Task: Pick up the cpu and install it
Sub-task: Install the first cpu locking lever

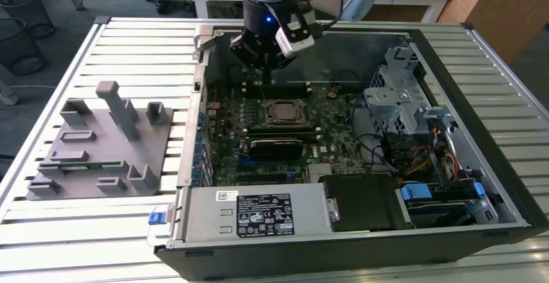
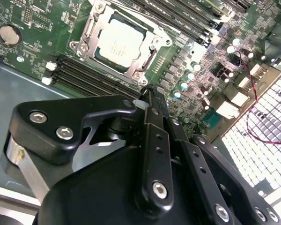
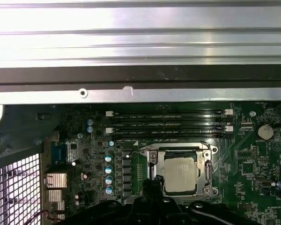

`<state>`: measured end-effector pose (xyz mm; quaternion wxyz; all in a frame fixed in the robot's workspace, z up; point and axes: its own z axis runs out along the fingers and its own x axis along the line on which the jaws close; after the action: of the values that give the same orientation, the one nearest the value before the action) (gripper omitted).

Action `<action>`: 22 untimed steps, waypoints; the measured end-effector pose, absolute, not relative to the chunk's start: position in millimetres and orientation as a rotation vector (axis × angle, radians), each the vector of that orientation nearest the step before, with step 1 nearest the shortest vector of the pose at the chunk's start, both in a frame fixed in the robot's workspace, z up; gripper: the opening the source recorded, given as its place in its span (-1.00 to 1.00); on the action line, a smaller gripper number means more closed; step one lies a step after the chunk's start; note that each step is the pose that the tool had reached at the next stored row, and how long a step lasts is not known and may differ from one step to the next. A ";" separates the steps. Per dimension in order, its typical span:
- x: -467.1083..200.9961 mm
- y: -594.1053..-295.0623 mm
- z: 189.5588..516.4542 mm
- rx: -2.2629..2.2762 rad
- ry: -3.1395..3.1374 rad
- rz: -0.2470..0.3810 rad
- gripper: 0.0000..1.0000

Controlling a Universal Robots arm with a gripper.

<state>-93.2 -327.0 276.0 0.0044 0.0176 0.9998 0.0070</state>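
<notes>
In the exterior view, my jaws (image 1: 267, 71) hang inside the open computer case (image 1: 480, 103) on the slatted tabletop (image 1: 128, 51), just above the memory slots (image 1: 274, 89). The cpu (image 1: 281, 111) sits in its socket on the motherboard (image 1: 335, 141). A grey parts fixture (image 1: 103, 148) stands well apart, toward the exterior view's left.

In the second wrist view, my jaws (image 2: 147, 93) look pressed together, holding nothing, near the cpu (image 2: 119, 43).

In the first wrist view, the cpu (image 3: 180, 174) lies within the socket frame (image 3: 208, 161), below four memory slots (image 3: 168, 124).
</notes>
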 end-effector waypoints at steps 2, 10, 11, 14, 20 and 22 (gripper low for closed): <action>-96.8 -327.0 275.8 0.055 3.132 0.022 -0.79; -109.8 -327.0 275.2 0.055 3.131 0.022 -0.79; -110.9 -326.9 274.9 0.055 3.131 0.022 -0.79; -113.6 -326.3 274.1 0.055 3.131 0.022 -0.79; -118.6 -323.5 270.8 0.055 3.131 0.022 -0.79; -119.1 -322.1 269.4 0.055 3.131 0.022 -0.79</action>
<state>-119.1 -322.1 269.4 0.0050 0.0176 0.9998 0.0071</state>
